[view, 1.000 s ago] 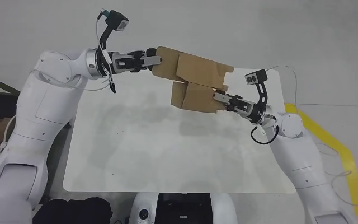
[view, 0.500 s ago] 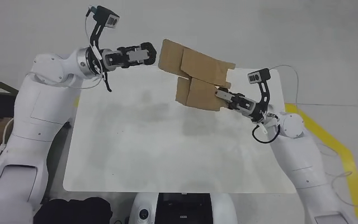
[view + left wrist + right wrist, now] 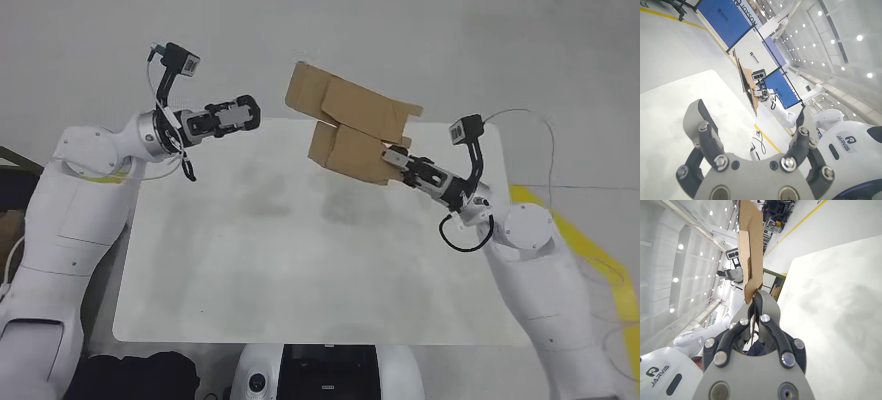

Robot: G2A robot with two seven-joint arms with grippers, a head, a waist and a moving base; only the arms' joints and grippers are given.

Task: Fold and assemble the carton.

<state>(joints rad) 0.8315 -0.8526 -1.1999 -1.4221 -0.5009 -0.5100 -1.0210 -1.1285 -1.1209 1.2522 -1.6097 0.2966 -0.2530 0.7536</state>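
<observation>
Pinching carton (image 3: 350,125) aloft, right pincer (image 3: 390,157); left pincer (image 3: 251,108) agape.

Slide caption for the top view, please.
The right tool holds the flat carton over the white table's far edge; the open left tool hangs apart.

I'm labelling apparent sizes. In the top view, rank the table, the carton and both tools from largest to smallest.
1. table, by far the largest.
2. carton, held up nearer the camera, yet clearly smaller.
3. left tool and right tool: they look about alike, so unranked.
</observation>
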